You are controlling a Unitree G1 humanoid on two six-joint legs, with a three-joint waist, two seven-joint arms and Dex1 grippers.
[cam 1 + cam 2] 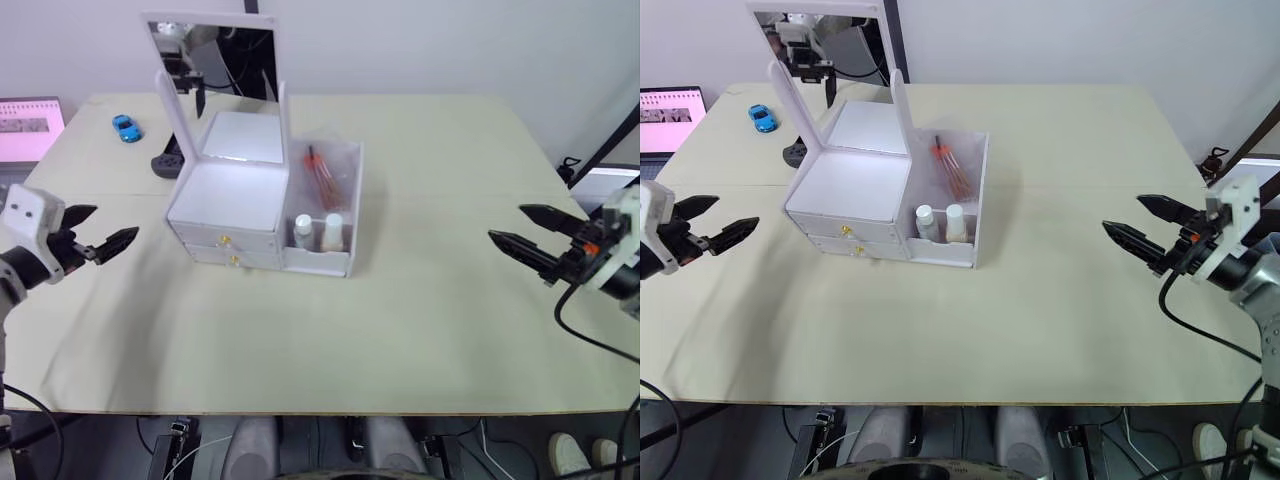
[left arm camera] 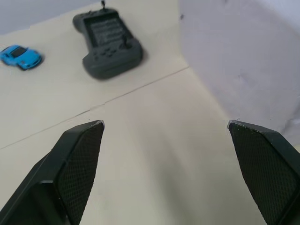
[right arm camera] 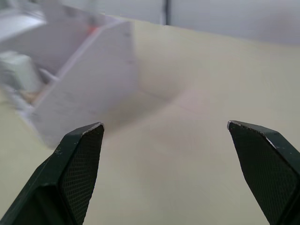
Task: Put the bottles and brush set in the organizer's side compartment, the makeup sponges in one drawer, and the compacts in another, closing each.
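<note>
- White organizer [image 1: 262,205] sits mid-table [image 1: 420,300], mirror lid [image 1: 215,60] up, both drawers [image 1: 225,248] shut.
- Side compartment at its 3 o'clock holds two bottles [image 1: 317,232] at the front and the brush set [image 1: 322,172] behind them.
- Left gripper [image 1: 108,229] at 9 o'clock of the organizer, jaws apart, empty, above the table.
- Right gripper [image 1: 520,228] at 3 o'clock, well apart from it, jaws spread, empty.
- Blue toy car [image 1: 126,128] and dark controller [image 2: 108,43] at 10 o'clock.
</note>
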